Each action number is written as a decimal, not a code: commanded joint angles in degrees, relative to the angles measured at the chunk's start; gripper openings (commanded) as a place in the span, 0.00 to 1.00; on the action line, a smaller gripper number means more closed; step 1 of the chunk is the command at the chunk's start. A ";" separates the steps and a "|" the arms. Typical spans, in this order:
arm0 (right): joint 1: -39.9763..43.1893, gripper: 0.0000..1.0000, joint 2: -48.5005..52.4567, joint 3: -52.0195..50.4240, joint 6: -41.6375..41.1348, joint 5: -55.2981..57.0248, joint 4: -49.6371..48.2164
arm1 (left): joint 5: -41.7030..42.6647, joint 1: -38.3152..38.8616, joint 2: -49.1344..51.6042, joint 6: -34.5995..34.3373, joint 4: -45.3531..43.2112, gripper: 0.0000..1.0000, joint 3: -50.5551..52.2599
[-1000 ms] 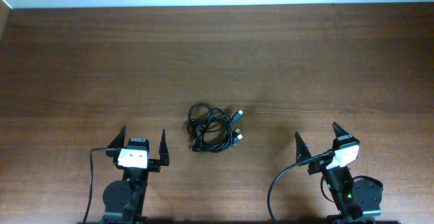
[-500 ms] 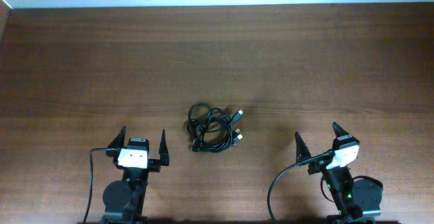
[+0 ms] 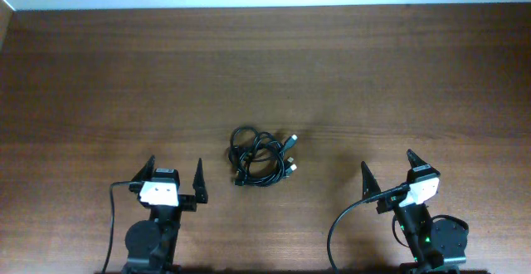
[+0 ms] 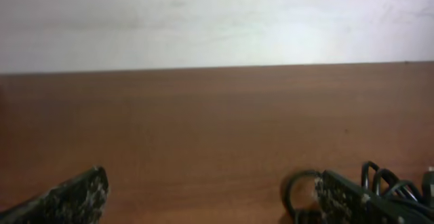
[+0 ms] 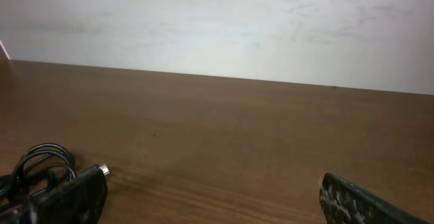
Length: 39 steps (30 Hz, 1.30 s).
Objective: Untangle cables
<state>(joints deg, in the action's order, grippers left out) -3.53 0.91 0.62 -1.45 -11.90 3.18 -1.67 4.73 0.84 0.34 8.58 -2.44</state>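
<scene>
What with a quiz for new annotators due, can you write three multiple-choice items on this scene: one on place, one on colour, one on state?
1. Where does the tangle of cables lie?
A. on the table, between and ahead of the left gripper and right gripper
B. in the left gripper
C. at the table's far edge

2. What colour are the cables?
A. white
B. black
C. red

3. What state are the grippers in?
A. both shut on cables
B. one shut
C. both open, empty

Answers:
1. A, the overhead view shows the tangle on bare wood, apart from both grippers.
2. B, the cords are black.
3. C, each gripper's fingers stand spread with nothing between them.
</scene>
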 commanded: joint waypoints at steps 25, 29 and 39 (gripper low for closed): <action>-0.17 0.99 -0.70 -0.31 -0.13 0.52 0.46 | 15.87 -0.28 24.06 -0.74 33.03 0.99 -35.82; -0.17 0.99 -0.70 -0.31 -0.13 0.52 0.46 | 15.85 -0.28 31.52 -0.68 38.53 0.99 -42.60; -0.17 0.99 -0.70 -0.31 -0.13 0.52 0.46 | 15.89 -0.24 56.85 3.74 57.83 0.99 -63.78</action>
<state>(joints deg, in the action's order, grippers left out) -3.53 0.89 0.62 -1.48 -11.88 3.20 13.52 4.73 51.05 0.95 62.59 -61.52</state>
